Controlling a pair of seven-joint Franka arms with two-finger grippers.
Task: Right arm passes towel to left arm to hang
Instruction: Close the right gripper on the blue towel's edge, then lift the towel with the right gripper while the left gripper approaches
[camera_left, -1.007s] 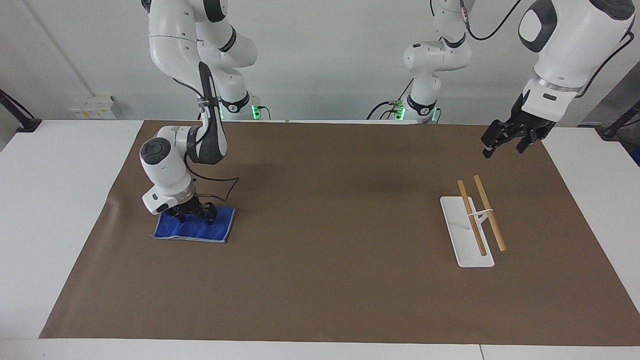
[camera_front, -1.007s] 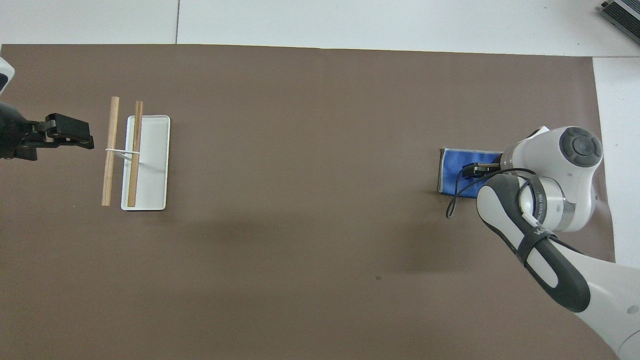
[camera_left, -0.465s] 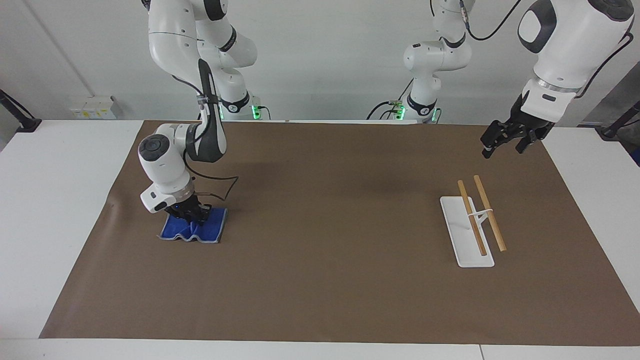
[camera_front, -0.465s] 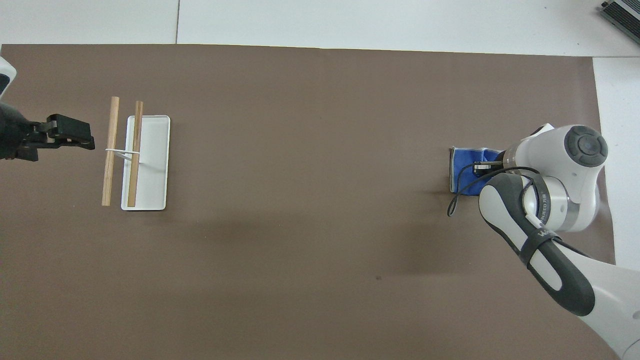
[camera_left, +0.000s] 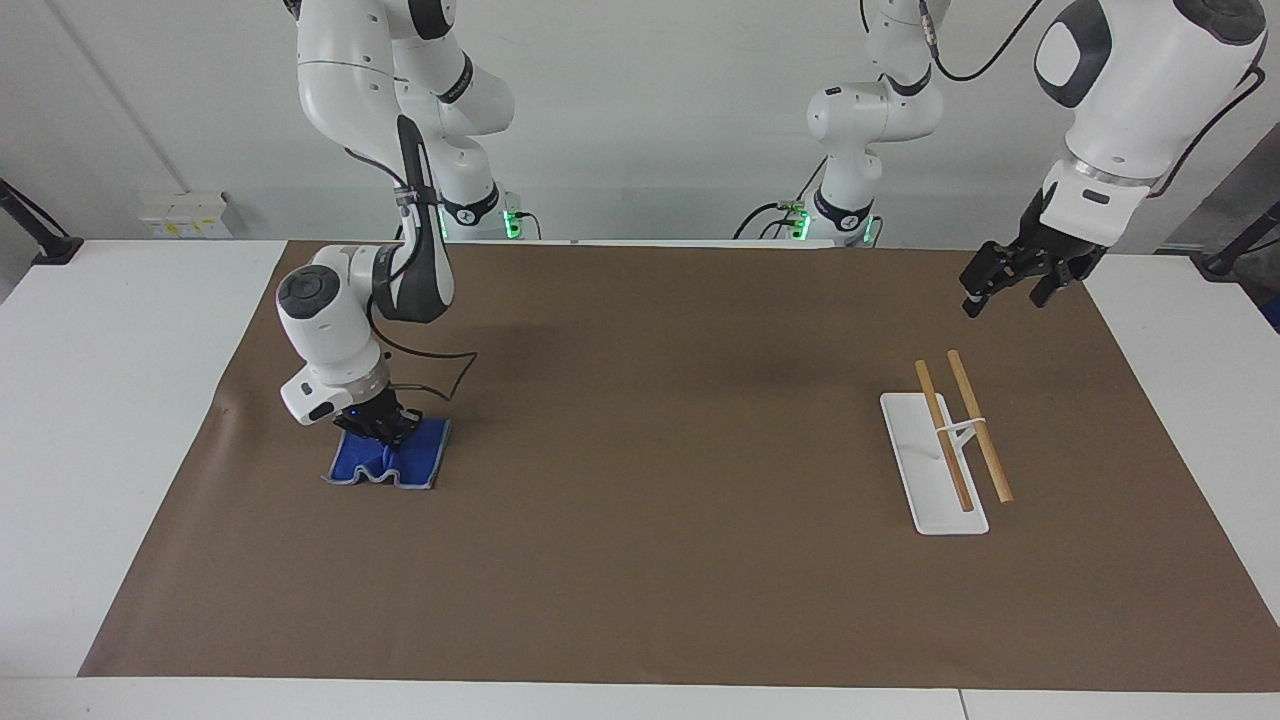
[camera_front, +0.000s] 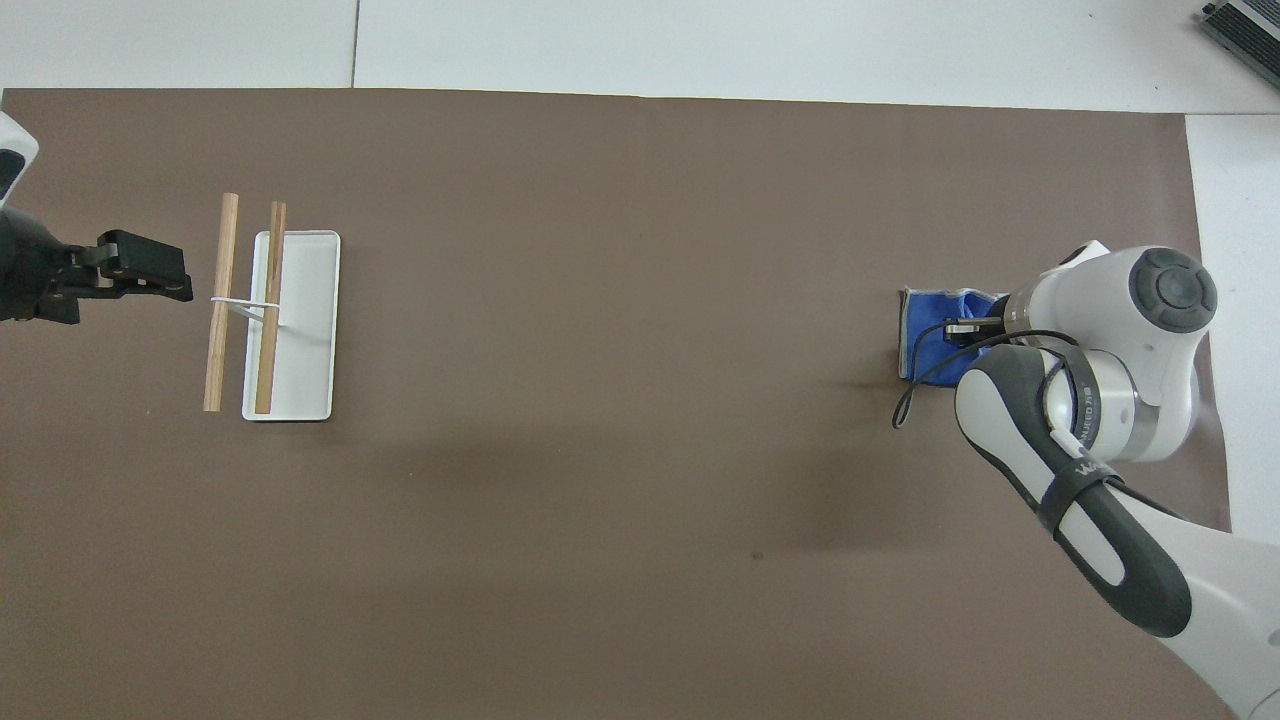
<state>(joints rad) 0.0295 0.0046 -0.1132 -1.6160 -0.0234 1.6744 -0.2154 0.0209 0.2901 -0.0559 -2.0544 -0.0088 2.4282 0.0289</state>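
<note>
- The counter (camera_left: 640, 600), covered in a brown sheet, is carrying everything.
- The right arm (camera_left: 330, 330) is reaching down at its own end of the counter; the left arm (camera_left: 1120, 110) is waiting, raised.
- A white rack (camera_left: 945, 440) with two wooden rails is standing toward the left arm's end.
- The towel (camera_left: 395, 465) is lying bunched into soft ripples, looking light and limp; a pinch at its gathered middle is probably holding best.
- The right claw (camera_left: 385, 428) is clenching the towel's upper fold.
- The left claw (camera_left: 1015, 275), released, is hanging above the rack's end.
</note>
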